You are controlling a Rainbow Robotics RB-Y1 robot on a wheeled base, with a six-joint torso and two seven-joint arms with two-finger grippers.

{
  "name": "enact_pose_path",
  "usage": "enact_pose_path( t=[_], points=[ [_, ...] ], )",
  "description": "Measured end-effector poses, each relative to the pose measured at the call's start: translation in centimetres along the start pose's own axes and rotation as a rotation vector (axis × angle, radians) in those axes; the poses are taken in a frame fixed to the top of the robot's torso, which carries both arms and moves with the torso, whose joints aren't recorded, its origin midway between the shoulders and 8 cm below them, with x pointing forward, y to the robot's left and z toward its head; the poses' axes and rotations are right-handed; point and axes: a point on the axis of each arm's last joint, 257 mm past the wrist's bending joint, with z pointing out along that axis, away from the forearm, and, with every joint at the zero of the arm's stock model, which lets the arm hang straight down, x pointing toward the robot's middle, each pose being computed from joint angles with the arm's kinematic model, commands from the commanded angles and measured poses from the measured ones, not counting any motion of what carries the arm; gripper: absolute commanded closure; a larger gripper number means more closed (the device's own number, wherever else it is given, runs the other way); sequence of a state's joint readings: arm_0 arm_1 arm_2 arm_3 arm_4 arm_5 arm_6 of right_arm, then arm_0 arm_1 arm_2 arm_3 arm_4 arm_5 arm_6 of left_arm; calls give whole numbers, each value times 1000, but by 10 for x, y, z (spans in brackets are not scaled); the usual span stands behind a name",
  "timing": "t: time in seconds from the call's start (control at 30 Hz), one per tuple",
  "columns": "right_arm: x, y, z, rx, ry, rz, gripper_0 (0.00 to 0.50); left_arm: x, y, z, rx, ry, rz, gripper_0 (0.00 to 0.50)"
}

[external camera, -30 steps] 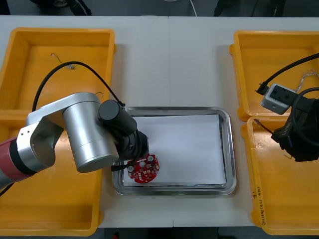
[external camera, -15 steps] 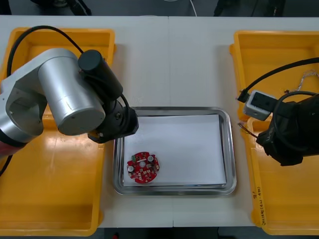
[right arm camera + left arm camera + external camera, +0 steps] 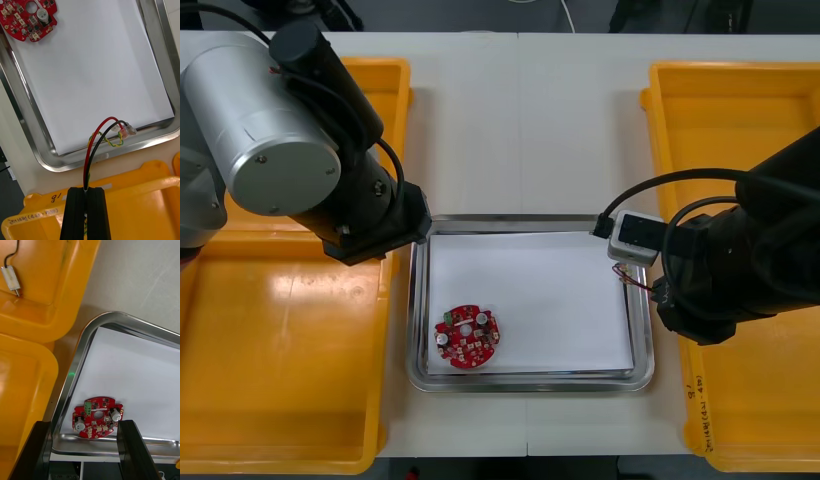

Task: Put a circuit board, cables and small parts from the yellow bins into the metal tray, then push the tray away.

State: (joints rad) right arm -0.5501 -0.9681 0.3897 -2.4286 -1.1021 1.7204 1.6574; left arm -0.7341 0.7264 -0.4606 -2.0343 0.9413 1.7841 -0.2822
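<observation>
Front view: the right arm [image 3: 740,260] reaches over the right rim of the tray [image 3: 530,221]. The cable [image 3: 627,276], red and yellow, pokes out ahead of it, just over that rim. The board [image 3: 467,337] lies in the tray's white floor, well apart from the right jaws. The left arm [image 3: 300,140] hangs over the left bins [image 3: 280,350], its wrist just beside the tray's far left corner. The desk [image 3: 520,120] is bare beyond the tray.

Right wrist view: the right jaws are pressed together on the cable [image 3: 93,150], which rises from between them. It curls ahead into a loop, and its pale plug [image 3: 126,130] hangs over the tray's rim. A bin [image 3: 142,187] sits right under the jaws.

Left wrist view: the left jaws stand apart with nothing in them. The board [image 3: 98,416] lies just ahead, between their tips. A small metal part [image 3: 10,279] lies in a bin far beyond the jaws.

The cable looks light, thin and limp, so it should droop and spring about. A hold on the wires near the plug seems safest, since the strands could slip. The board looks stiff and light but studded with delicate parts, so it is best taken by its edge.
</observation>
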Motion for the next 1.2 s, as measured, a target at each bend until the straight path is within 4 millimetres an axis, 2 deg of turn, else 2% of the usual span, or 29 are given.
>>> enact_pose_path(
  t=[0.3,0.53,0.63,0.93,1.2],
  points=[
    [-27,13,26,-30,0,-50,500,-22,29,-28,-37,6,-24,0],
    [-42,22,45,-33,4,-77,500,-46,49,-46,-36,-4,128,0],
    [-44,27,54,-50,12,-74,500,-57,60,-51,-43,-7,141,0],
    [-47,33,80,-45,36,-77,500,-91,95,-60,-55,-11,10,0],
    [-41,39,102,-58,74,-68,500,-114,115,-58,-91,-5,141,0]
  ],
)
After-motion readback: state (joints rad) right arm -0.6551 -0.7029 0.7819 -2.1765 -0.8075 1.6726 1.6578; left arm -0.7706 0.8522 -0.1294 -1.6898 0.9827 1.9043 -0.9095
